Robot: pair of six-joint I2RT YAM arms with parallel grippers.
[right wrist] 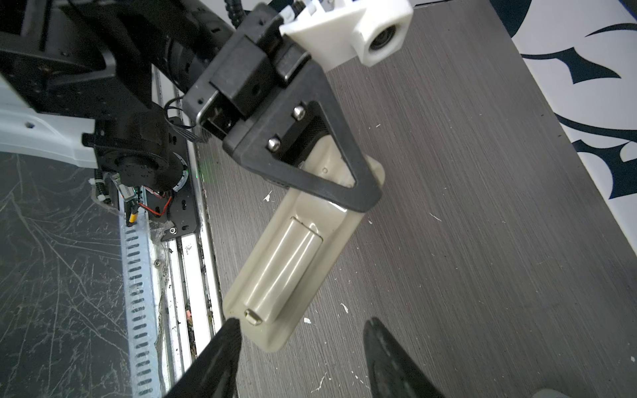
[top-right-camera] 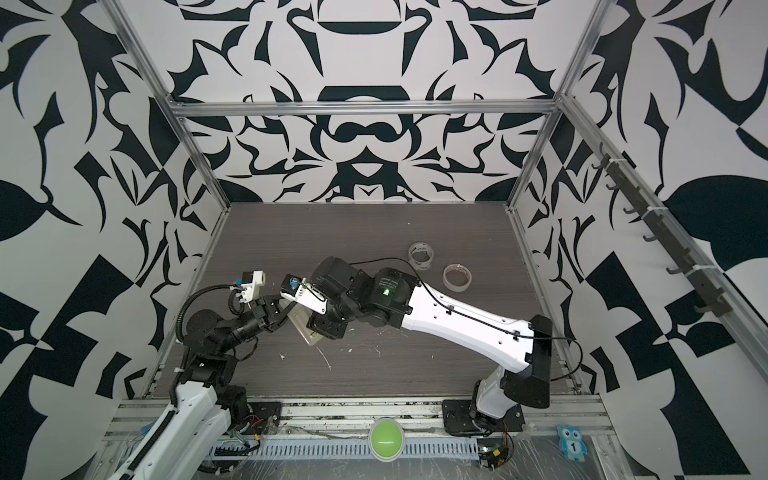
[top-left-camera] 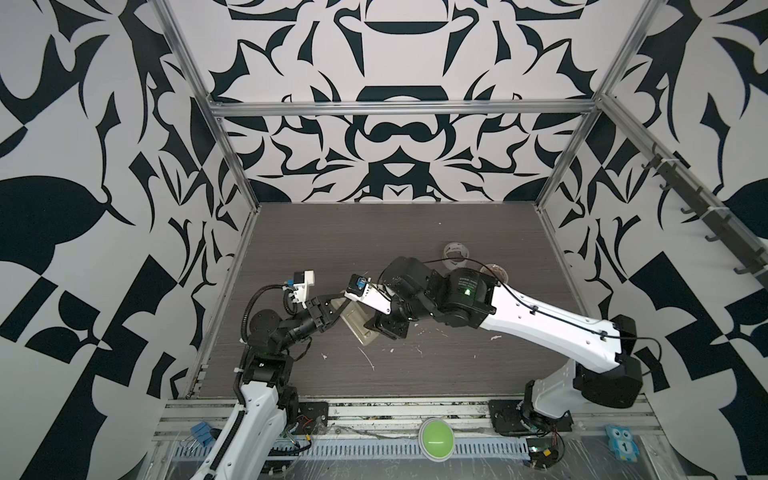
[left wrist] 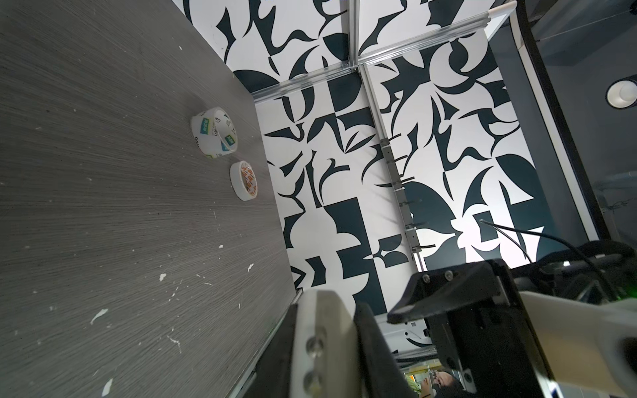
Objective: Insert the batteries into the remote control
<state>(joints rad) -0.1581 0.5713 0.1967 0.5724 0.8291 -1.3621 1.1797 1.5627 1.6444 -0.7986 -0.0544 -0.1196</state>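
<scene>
Pale plastic is shown: the remote [right wrist: 293, 255] is clamped back-up at 1 end by the left hand [right wrist: 362, 200], over the bench [right wrist: 448, 206]. Its long axis is pointed at the right hand [right wrist: 303, 322], whose 2 fingers [right wrist: 220, 355] are spread apart just beside the free end. No batteries can be made out; the compartment seems covered.

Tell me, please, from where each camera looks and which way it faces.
Top views: high above the front edge, looking down at the table; left gripper and right gripper meet at the remote control.
Left wrist: behind the left gripper, looking across the table at two tape rolls; its jaws clamp the remote control.
Right wrist: behind the right gripper, looking down at the remote control's back; its jaws stand apart.
Shared: both wrist views show the remote control and the other gripper.
</scene>
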